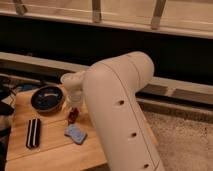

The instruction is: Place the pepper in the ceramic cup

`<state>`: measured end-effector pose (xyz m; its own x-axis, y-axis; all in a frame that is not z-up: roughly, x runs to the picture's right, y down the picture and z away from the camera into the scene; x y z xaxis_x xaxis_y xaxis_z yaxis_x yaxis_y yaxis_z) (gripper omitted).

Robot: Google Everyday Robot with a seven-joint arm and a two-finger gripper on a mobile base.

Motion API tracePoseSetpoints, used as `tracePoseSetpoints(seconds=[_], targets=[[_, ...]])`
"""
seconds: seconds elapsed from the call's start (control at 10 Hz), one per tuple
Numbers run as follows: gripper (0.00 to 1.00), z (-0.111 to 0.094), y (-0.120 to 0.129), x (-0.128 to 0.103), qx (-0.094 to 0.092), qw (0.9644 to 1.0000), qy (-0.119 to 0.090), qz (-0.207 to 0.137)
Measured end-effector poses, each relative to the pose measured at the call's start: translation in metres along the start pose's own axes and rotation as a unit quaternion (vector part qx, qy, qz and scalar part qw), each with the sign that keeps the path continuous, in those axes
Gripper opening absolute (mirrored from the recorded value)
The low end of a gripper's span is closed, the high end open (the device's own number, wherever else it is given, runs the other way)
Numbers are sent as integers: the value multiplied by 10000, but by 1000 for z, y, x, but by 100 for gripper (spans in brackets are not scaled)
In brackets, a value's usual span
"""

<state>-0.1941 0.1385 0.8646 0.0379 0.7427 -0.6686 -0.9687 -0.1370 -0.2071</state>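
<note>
The small dark red pepper (73, 116) is on or just above the wooden table (50, 155), to the right of the dark bowl. The white cylinder above it is the wrist of my large white arm (120, 110). My gripper (75, 103) reaches down right over the pepper and is mostly hidden by the arm. I cannot tell whether it is touching the pepper.
A wide dark bowl (47, 98) sits left of the pepper. A blue sponge (76, 134) lies just in front of the pepper. A black striped object (33, 133) lies at the front left. Dark clutter sits at the left edge.
</note>
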Motion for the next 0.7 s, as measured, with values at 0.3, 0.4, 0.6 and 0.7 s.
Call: tracePoseSetpoints(seconds=[0.3,0.4,0.6,0.7], targets=[[80,2,11,2,-43,9998,42,-213],[80,9,10,1,-46,9996,139,-231],[80,26,17,3,-50,9988,354,-320],[80,28,17,3,-60,9987,403,-298]])
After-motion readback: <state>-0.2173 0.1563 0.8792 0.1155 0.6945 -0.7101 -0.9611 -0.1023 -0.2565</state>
